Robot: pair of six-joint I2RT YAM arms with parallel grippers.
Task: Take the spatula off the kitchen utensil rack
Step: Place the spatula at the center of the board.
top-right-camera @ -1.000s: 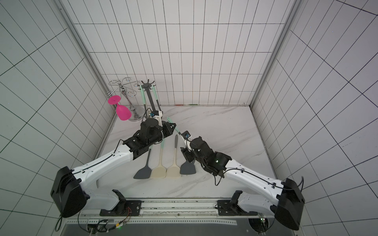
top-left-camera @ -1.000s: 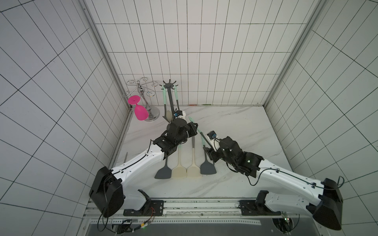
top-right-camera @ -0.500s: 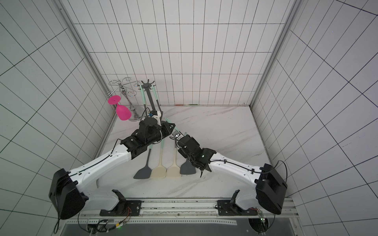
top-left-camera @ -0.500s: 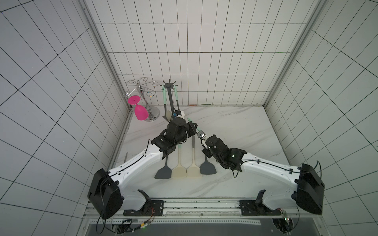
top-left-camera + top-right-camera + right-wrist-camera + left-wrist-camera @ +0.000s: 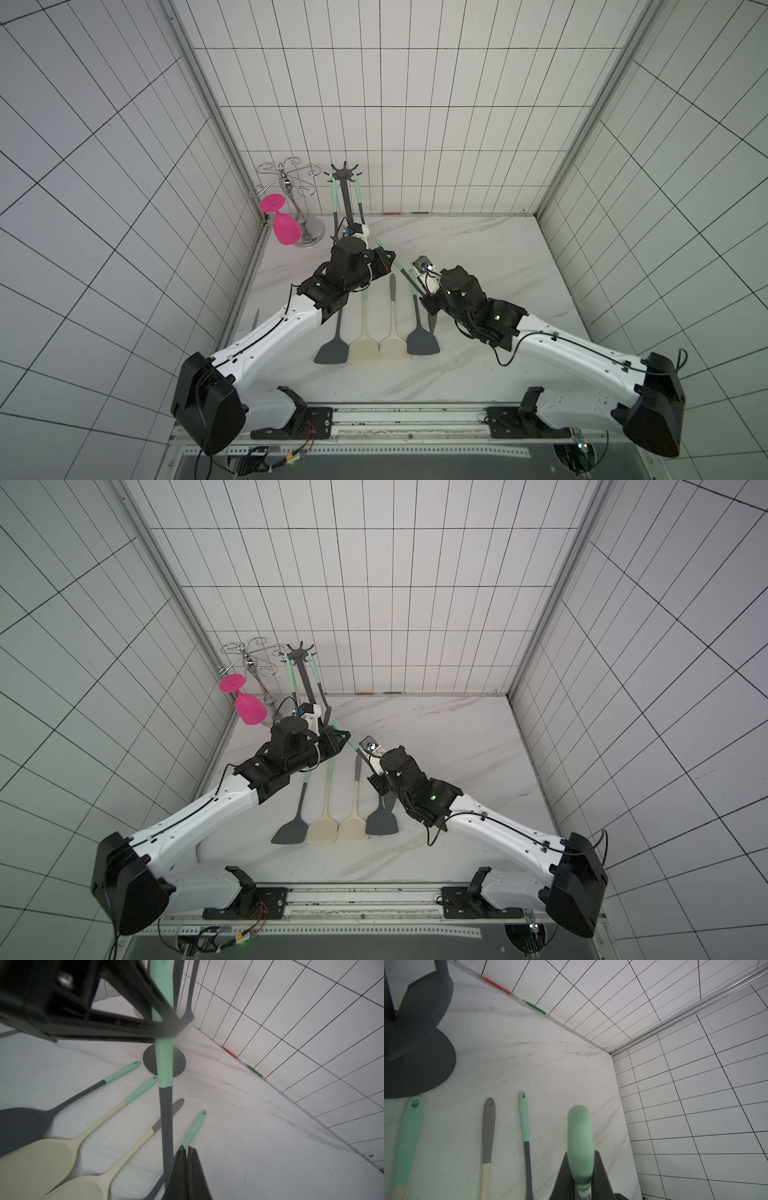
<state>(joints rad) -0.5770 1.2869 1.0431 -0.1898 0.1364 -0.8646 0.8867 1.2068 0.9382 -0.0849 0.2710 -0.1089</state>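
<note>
Mint-handled spatula (image 5: 579, 1136) | handle clamped between left jaws; right jaws clenched together, just beside its dark shaft

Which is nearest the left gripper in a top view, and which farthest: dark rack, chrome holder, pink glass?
1. Rack, just behind the left gripper.
2. Chrome holder, farther off to the gripper's left.
3. Pink glass, hanging on the holder's far side.
</note>
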